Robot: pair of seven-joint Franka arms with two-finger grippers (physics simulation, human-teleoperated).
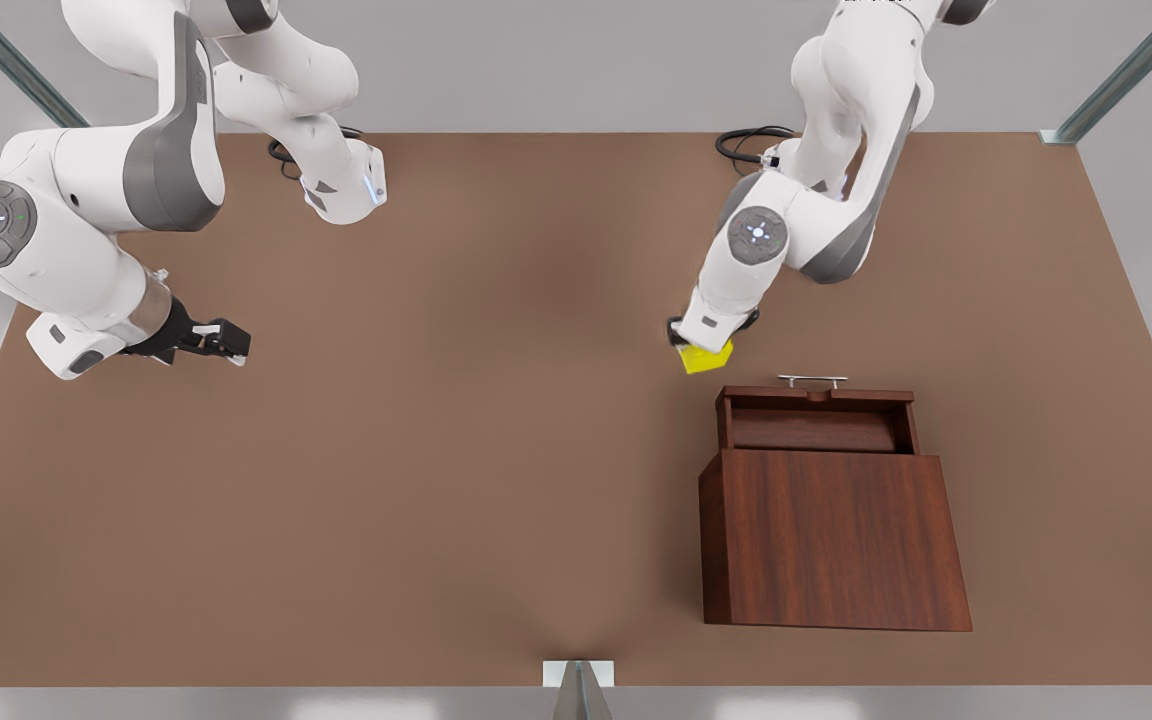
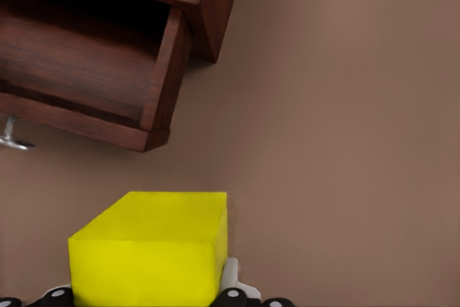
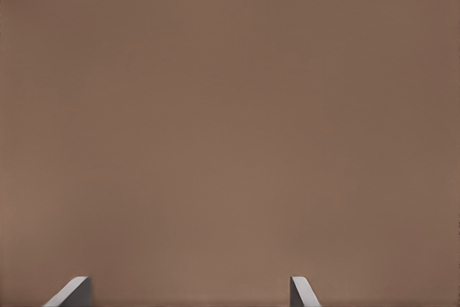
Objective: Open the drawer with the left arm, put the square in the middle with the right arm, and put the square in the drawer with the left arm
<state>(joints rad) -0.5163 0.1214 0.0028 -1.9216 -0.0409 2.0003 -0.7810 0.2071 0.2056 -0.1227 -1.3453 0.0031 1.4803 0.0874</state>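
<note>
The left gripper is at the centre right of the front view, on the arm that comes down from the upper right corner. It points down at the tabletop, and its fingers are closed on the square, a small bright yellow cube that peeks out below the white wrist. Whether the cube touches the tabletop or hangs just above it, I cannot tell. In the left wrist view the square sits at the bottom of the frame, with the black fingers pressed against its sides.

The drawer lies just to the lower right of the square in the front view. It is pulled out of the dark wood cabinet, so its open tray shows, and the thin silver handle sits on its front edge, facing the arms. The square is near the drawer's front corner but outside the tray. The left wrist view shows the same drawer open in its upper left, apart from the cube.

The right gripper hangs at the centre left of the front view, well apart from the square and the cabinet, over bare tabletop, and this arm waits. Its fingers stand wide apart, holding nothing; in the right wrist view two grey fingertips show at the bottom edge with a broad gap between them.
</note>
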